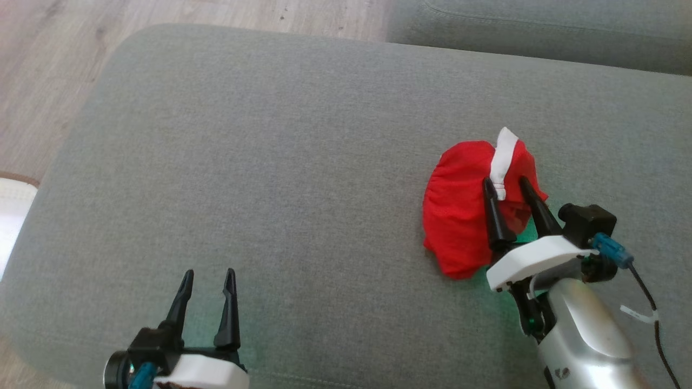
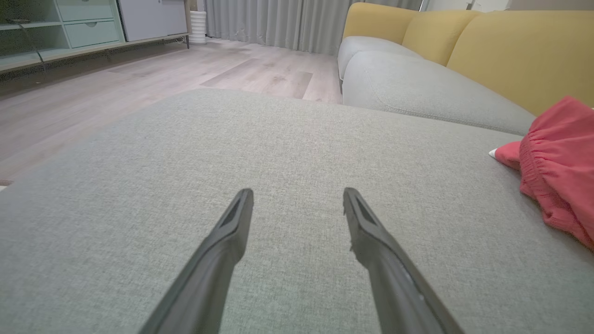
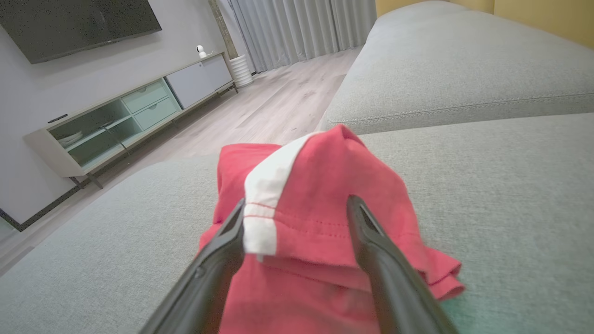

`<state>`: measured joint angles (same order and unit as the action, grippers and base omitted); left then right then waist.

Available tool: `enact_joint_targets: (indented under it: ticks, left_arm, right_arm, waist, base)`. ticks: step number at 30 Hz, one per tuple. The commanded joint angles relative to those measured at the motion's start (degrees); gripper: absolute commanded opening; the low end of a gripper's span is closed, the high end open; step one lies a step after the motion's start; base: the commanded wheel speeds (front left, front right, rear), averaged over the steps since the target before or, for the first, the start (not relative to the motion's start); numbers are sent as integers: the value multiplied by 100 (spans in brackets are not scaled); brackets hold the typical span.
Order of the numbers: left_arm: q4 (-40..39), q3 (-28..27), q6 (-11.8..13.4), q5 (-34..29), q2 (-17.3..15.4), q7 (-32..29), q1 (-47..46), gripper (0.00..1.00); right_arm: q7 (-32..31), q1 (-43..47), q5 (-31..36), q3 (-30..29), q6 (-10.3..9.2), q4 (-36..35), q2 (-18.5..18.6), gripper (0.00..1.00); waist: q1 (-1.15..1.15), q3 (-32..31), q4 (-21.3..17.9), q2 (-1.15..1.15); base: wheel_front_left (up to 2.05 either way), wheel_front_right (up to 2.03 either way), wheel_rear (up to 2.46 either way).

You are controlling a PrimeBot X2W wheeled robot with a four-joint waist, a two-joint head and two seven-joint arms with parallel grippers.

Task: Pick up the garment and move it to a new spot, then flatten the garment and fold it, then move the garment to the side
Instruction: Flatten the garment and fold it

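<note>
Head view gives us the right arm reaching in from the near right corner of the grey seat cushion [image 1: 270,162], its silver forearm [image 1: 589,335] angled up and to the left. The right gripper [image 1: 506,180] sits over the red garment [image 1: 459,216] with its fingers spread wide, one on each side of a raised fold. We cannot tell whether the fingertips touch the cloth. The left gripper [image 1: 209,272] hovers low by the near edge, left of centre, equally wide with nothing between its fingers, which point away from us.

A small dark mark on the forearm is too small for us to read.

The garment lies bunched in a rounded heap toward the right edge of the cushion, about midway back. It is thin, soft knit with a white stripe [image 1: 505,151] running over its top. In the right wrist view we see a stitched hem, and in the left wrist view a gathered elastic band. The cushion is coarse woven fabric with rounded corners. Each finger is dark, smooth and tapered.
</note>
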<state>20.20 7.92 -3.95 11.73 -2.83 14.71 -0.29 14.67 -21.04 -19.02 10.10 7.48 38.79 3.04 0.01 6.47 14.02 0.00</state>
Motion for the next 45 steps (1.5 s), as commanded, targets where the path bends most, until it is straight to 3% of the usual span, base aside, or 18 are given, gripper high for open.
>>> enact_joint_targets:
  ticks: [1,2,3,4,17,27,32,38,45]
  left_arm:
    - [-158,-113,42,50,-5,29,-205,100]
    - [-159,-106,45,54,-5,29,-214,100]
    - [-156,-93,45,64,-5,29,-222,100]
    - [-153,-77,45,79,-5,29,-233,100]
    - [-170,2,70,293,-5,29,-206,100]
    - [-49,307,74,415,-5,29,-98,100]
    - [-49,254,106,380,-5,29,82,100]
    - [-69,176,101,407,-5,29,217,100]
    - [-75,251,76,371,-5,29,107,100]
  right_arm:
    - [33,-172,63,78,1,-161,-16,100]
    - [33,-164,56,74,1,-152,-16,98]
    - [33,-155,44,66,1,-139,-16,71]
    - [33,-149,12,51,1,-138,-16,0]
    - [33,-709,405,-289,1,-1444,-16,0]
    - [33,-2832,517,731,1,-1683,-16,0]
    - [33,-3198,421,1176,1,-1878,-16,0]
    - [33,-2254,355,1275,1,-1964,136,0]
    - [33,-70,262,94,1,-1423,812,0]
  waist:
    - [-1,4,-51,0]
    - [-1,6,-74,0]
    - [-1,6,-92,0]
    - [-1,11,-107,0]
    - [-1,-145,-121,0]
    - [-1,-529,525,0]
    - [-1,-660,605,0]
    - [-1,-626,209,0]
    - [-1,-425,-307,0]
  base:
    - [0,0,0]
    - [0,0,0]
    - [0,0,0]
    - [0,0,0]
    - [0,0,0]
    - [0,0,0]
    - [0,0,0]
    - [0,0,0]
    - [0,0,0]
